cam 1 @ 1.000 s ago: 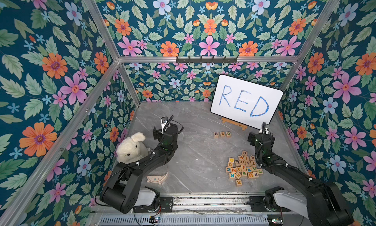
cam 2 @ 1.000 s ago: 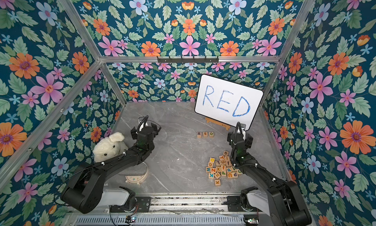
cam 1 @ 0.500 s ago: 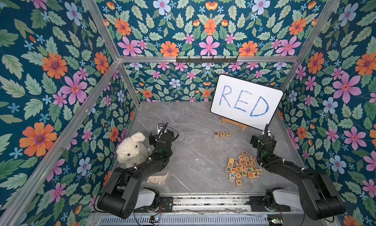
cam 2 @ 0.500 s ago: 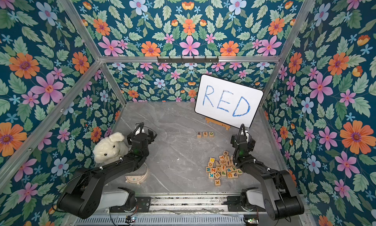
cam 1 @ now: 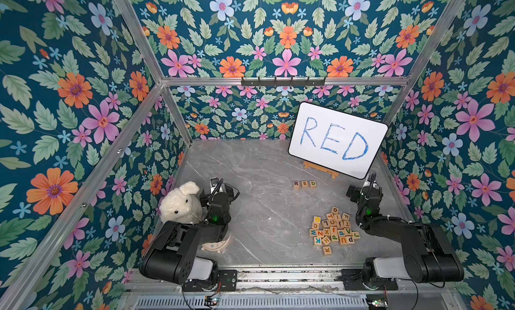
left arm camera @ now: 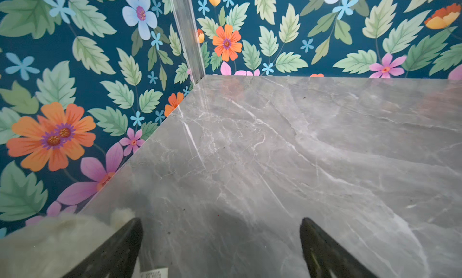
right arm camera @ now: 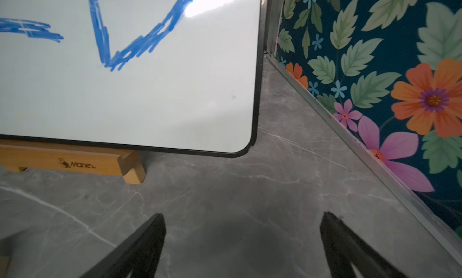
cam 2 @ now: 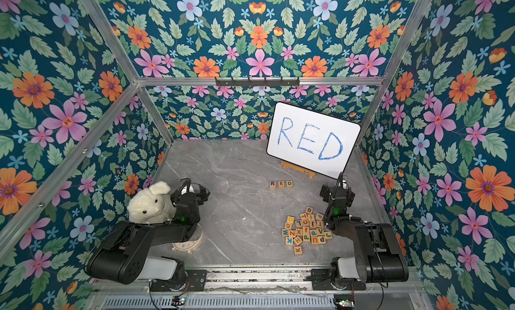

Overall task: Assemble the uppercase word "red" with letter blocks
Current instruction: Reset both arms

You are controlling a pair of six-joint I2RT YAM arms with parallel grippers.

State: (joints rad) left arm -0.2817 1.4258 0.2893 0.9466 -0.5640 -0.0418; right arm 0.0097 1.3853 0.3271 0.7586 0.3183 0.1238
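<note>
Three letter blocks [cam 1: 305, 184] side by side in a straight row on the grey marble table [cam 1: 250, 166], top faces reading R, E, D, with the same row in both top views [cam 2: 281, 184]. Just behind them, a wooden easel [cam 1: 320, 169] carrying the white board [cam 1: 337, 140] with RED handwritten in blue. Nearer the robot's base, a loose pile [cam 1: 333, 230] of further lettered cubes, well apart from the row.

For the left gripper [left arm camera: 220, 220]: jaws spread wide, nothing between them but bare marble. Sits just beside the white plush toy [cam 1: 179, 204], with its fur next to one finger [left arm camera: 125, 239].

For the right gripper [right arm camera: 242, 215]: jaws equally wide apart and empty. Points at the board's lower corner and the easel's foot, near the flowered right wall [right arm camera: 400, 89]. Touches no block.

Both arms folded low at the table's sides, well clear of the row.
</note>
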